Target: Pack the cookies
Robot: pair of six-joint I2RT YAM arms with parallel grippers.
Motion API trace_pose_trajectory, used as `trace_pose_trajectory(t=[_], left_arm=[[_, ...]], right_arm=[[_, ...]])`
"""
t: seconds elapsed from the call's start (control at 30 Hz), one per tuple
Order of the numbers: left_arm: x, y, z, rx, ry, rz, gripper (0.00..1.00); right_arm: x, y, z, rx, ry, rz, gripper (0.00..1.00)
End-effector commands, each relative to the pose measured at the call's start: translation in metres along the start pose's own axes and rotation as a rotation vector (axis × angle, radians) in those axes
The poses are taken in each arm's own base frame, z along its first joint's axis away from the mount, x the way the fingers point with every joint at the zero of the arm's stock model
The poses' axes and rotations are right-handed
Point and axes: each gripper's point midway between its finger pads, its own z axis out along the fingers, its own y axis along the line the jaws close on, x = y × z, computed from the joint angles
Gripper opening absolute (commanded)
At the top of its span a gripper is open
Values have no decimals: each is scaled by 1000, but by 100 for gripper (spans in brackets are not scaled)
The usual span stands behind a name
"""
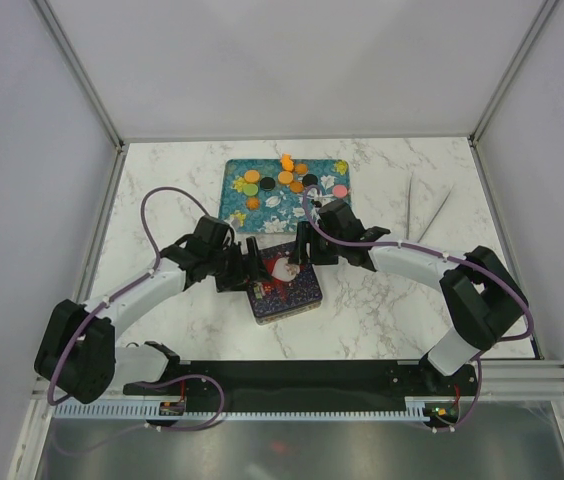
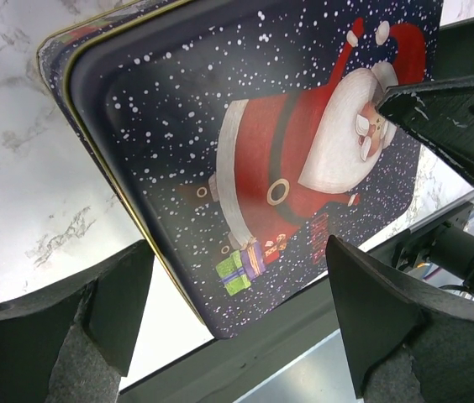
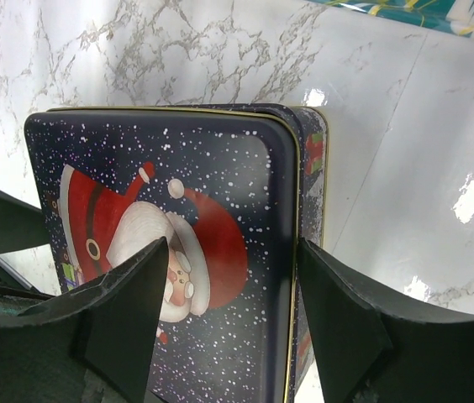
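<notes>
White marble-patterned table (image 1: 172, 190) enclosed by 3 plain pale grey walls (image 1: 292, 60), joined at the rear corners by 2 slanting metal posts (image 1: 78, 70). An aluminium rail (image 1: 537, 375) runs along the near edge. Light leaves bright glare patches (image 3: 472, 193) on the glossy tabletop.

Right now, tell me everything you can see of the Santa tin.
The Santa tin is a rectangular, dark blue, glossy metal-looking box with gold edges, snow dots and a Santa with gifts on its lid. Lid on, it lies flat on the marble table, just nearer than the teal tray. The open left gripper and right gripper are poised over it from either side; contact is unclear.
</notes>
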Motion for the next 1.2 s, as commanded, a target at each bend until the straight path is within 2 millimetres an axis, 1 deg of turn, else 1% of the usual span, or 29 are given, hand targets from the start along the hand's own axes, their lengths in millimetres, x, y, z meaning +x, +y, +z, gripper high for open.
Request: trace_pose_trajectory(t=[0.0, 0.17, 0.33, 0.5, 0.63, 0.8, 0.93, 1.0, 1.03, 1.1, 1.13, 1.17], left_arm=[[-11, -14, -4, 38, 1, 52, 90], [-12, -17, -1, 39, 22, 48, 90], [-11, -14, 2, 24, 36, 40, 90], [-11, -10, 7, 6, 47, 29, 90], [-13, -10, 10, -2, 50, 30, 90], [-15, -8, 15, -15, 65, 29, 90], [-16, -7, 18, -26, 69, 33, 89], [-15, -4, 21, -33, 82, 34, 89], [-15, -4, 21, -35, 82, 36, 89], [-16, -1, 24, -48, 85, 37, 89], [-15, 0, 24, -51, 88, 37, 89], [-15, 1, 25, -56, 90, 38, 89]], right_arm=[[-11, 5, -2, -3, -35, -20, 71], [-8, 1, 1, 14, -15, -26, 73], [-6, -2, 5, 27, -4, -37, 73], [-1, -3, 10, 20, 24, -44, 74], [4, 3, 10, -20, 44, -30, 73], [11, 16, 5, -100, 54, -4, 72], [12, 21, 2, -134, 41, 14, 71], [18, 23, 4, -156, 54, 31, 70], [14, 27, 5, -176, 36, 30, 70], [19, 26, 8, -182, 46, 50, 68], [19, 31, 8, -205, 38, 49, 67], [21, 31, 9, -207, 39, 55, 66]])
